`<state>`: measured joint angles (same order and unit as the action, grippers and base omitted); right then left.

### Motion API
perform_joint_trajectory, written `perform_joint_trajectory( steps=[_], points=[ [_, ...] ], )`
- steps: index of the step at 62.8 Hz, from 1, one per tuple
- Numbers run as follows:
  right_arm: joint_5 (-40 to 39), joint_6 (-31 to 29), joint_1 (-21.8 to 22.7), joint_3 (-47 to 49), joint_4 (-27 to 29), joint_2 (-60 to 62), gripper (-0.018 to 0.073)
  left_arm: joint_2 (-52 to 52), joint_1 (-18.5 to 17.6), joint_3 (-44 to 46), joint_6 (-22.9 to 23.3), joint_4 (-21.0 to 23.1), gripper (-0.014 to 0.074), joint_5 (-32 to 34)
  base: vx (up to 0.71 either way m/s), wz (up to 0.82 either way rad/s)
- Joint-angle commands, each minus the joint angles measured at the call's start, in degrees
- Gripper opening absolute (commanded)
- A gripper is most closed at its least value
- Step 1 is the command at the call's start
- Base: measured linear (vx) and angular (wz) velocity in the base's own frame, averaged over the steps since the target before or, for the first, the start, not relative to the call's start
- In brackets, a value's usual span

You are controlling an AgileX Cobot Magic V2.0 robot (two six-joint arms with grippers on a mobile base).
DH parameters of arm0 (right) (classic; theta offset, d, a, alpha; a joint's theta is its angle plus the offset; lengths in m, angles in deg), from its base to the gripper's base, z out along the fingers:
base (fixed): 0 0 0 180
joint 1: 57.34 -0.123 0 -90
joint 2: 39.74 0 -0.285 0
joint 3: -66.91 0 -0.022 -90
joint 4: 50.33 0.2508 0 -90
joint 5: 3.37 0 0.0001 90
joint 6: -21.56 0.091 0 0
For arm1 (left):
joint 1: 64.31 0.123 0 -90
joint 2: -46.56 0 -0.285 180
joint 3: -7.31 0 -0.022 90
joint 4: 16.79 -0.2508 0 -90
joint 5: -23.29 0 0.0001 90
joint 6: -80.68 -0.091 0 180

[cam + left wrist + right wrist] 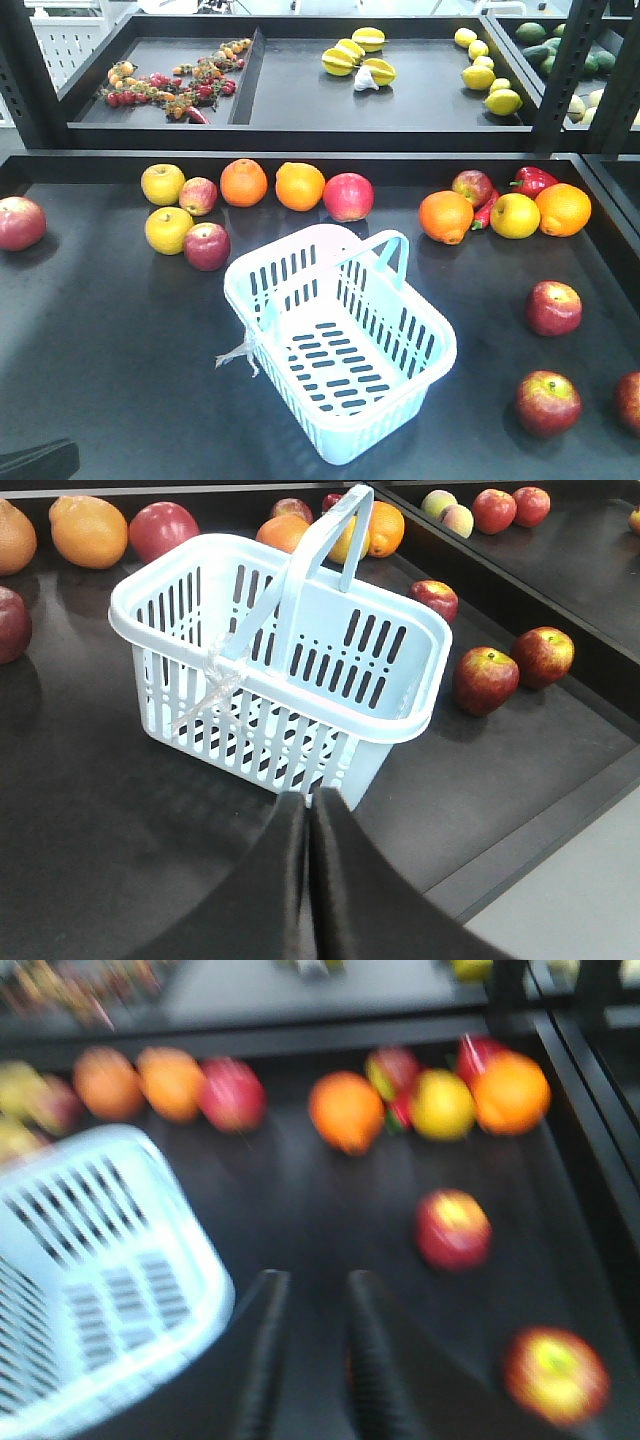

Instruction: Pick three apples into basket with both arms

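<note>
The left gripper [312, 805], a pair of flat black jaws, is pressed together with nothing between them. It hangs well away to the left of the pale blue slotted plastic basket [250, 720]. The basket stands upright on the dark matte shelf surface [120, 350] with one hoop handle raised. A whitish strip [205, 685] is tied at the foot of the handle on its side. Its slotted bottom lies bare in the front view [395, 425].

The right wrist view is blurred. Even so, the right gripper [315, 1280] shows two black fingers standing apart with a plain gap and nothing held in it. The basket [90, 1260] sits to the left of this gripper, near it but not touching.

Ahead and to the right of the right gripper lie two dark red, yellow-streaked round apples, one nearer the middle [453, 1228] and one at the lower right [556, 1375]. In the front view these rest on the shelf to the right of the basket [553, 307] [547, 402], well apart from it. Another apple [207, 246] lies just behind the basket's left side.

Further back stand round oranges [300, 186], yellow round fruits [168, 230] and a glossy red pepper [533, 181].
</note>
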<state>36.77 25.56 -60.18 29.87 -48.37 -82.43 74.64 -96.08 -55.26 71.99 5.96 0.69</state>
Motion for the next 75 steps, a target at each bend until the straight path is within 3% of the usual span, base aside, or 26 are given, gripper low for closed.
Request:
perform_joint_trajectory(
  steps=[1, 7, 12, 25, 48, 64, 75],
  points=[
    [-0.7, -0.3, 0.0, 3.2, -4.3, -6.1, 0.0391, 0.2, -0.3, 1.5, 0.4, 1.2, -0.0008, 4.0, 0.0, 0.0],
    [-2.7, -0.3, 0.0, 3.3, -7.2, -11.0, 0.0612, 0.2, -0.3, 1.5, 0.4, 1.2, -0.0008, 4.0, 0.0, 0.0],
    [-3.2, -0.3, 0.0, 3.3, -7.7, -14.2, 0.0727, 0.2, -0.3, 1.5, 0.4, 1.2, -0.0008, 4.0, 0.0, 0.0],
    [-2.3, 0.4, 0.0, 4.8, -8.9, -21.1, 0.0718, 0.2, -0.3, 1.5, 0.4, 1.2, -0.0008, 3.9, 0.0, 0.0],
    [14.5, 1.3, 0.7, 23.6, -9.1, -46.9, 0.0698, 0.2, -0.3, 1.5, 0.4, 1.2, -0.0008, 3.8, 0.0, 0.0],
    [16.6, 0.1, 5.6, 28.8, -6.5, -62.2, 0.0686, 0.2, -0.3, 1.5, 0.4, 1.2, -0.0008, 3.8, 0.0, 0.0],
    [14.5, -3.0, 5.6, 28.8, -3.9, -68.1, 0.068, 0.2, -0.3, 1.5, 0.4, 1.2, -0.0008, 3.8, 0.0, 0.0]
  ],
)
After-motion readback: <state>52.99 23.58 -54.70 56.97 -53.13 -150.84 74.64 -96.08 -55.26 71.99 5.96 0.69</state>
